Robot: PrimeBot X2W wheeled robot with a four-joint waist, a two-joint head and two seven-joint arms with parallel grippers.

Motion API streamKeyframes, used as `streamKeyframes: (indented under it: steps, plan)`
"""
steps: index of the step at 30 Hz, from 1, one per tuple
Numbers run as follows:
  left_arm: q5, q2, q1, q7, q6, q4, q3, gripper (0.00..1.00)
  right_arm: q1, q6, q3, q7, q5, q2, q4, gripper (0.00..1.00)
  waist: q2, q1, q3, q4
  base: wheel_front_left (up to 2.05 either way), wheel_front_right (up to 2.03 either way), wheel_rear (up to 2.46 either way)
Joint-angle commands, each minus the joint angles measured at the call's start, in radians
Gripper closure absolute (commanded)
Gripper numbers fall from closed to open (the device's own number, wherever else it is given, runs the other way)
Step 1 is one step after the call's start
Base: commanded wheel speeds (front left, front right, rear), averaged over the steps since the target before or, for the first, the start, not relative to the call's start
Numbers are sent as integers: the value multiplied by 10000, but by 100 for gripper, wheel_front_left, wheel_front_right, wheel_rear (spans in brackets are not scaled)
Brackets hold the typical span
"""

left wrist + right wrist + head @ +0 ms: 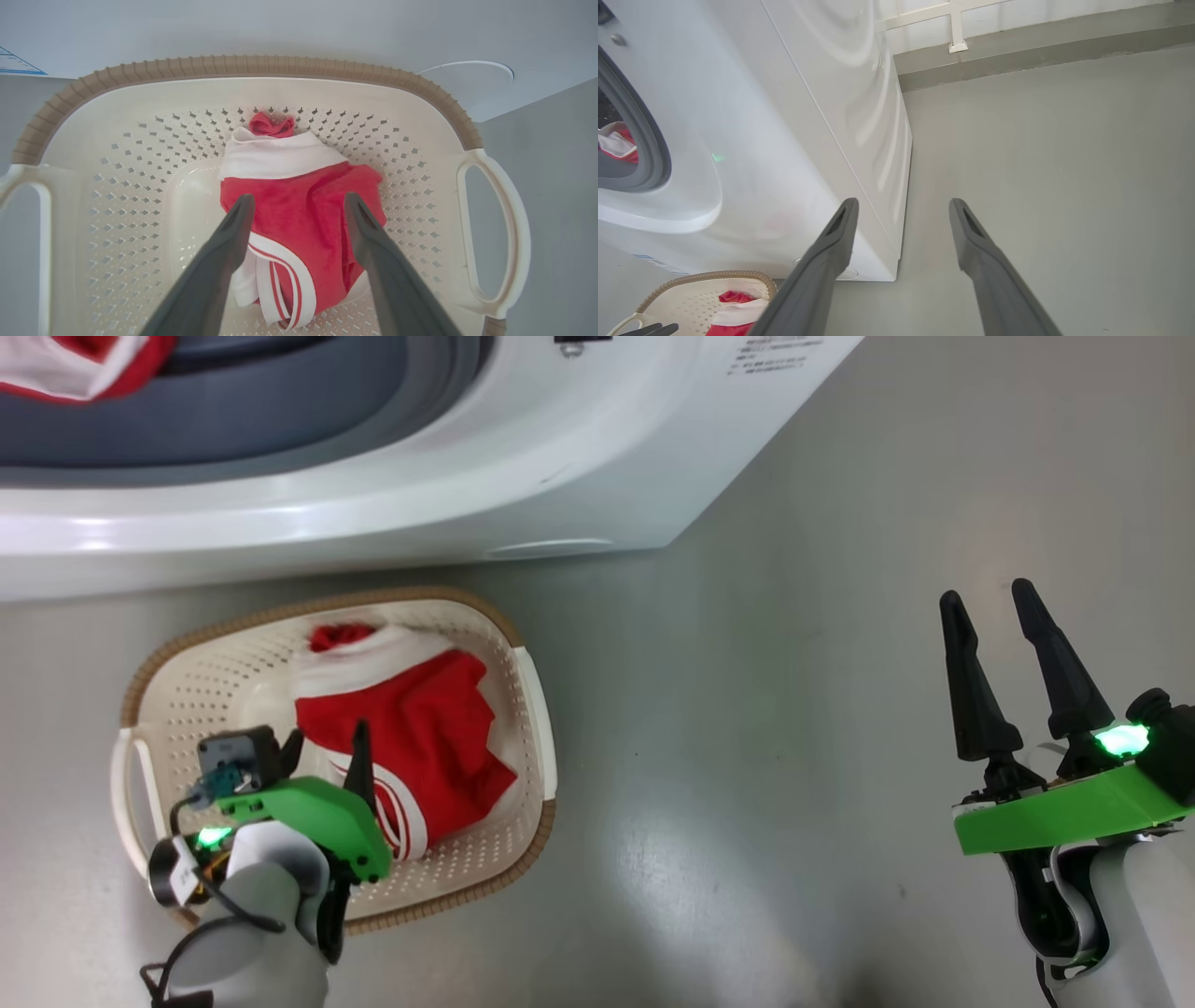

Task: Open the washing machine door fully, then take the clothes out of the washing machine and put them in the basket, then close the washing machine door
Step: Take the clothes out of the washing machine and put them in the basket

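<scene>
A red garment with white bands [420, 728] lies in the cream basket [205, 681] on the floor in front of the white washing machine [467, 495]. My left gripper [329, 735] hangs over the basket, open. In the left wrist view its fingers [233, 242] are well above the garment [299, 214] and the basket [140, 186]. More red and white clothes [84, 364] rest at the drum's mouth behind the grey rubber ring. My right gripper [986, 595] stands open and empty over bare floor at the right. The washing machine door is out of view.
Grey floor [747, 756] stretches between the basket and my right arm. In the right wrist view the machine's side [784, 140] stands left of my right gripper [903, 203], with a wall base [1017, 51] behind and the basket [691, 289] at lower left.
</scene>
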Motion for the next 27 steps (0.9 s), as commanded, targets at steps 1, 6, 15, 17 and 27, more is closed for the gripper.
streamKeyframes:
  steps: [1,6,15,17,27]
  plan:
    - [1,266,534,-61,18,-247,321,0,306,65,222,-63,-44,-129,-159,0,0,0,-257,43,0,0,0]
    - [150,270,987,-61,-23,-1056,587,0,462,65,286,-63,-38,-169,-58,0,0,0,-865,95,0,0,0]
    - [814,283,2083,-61,-111,-2880,1248,0,876,65,385,-63,-22,-244,155,0,0,0,-2121,217,0,0,0]
    - [958,278,2311,-61,-149,-3251,1366,0,977,65,420,-63,-31,-257,190,0,0,0,-2377,250,0,0,0]
    - [1399,268,3435,-61,-387,-5517,1654,0,1444,65,534,-63,-16,-343,358,0,0,0,-3525,357,0,0,0]
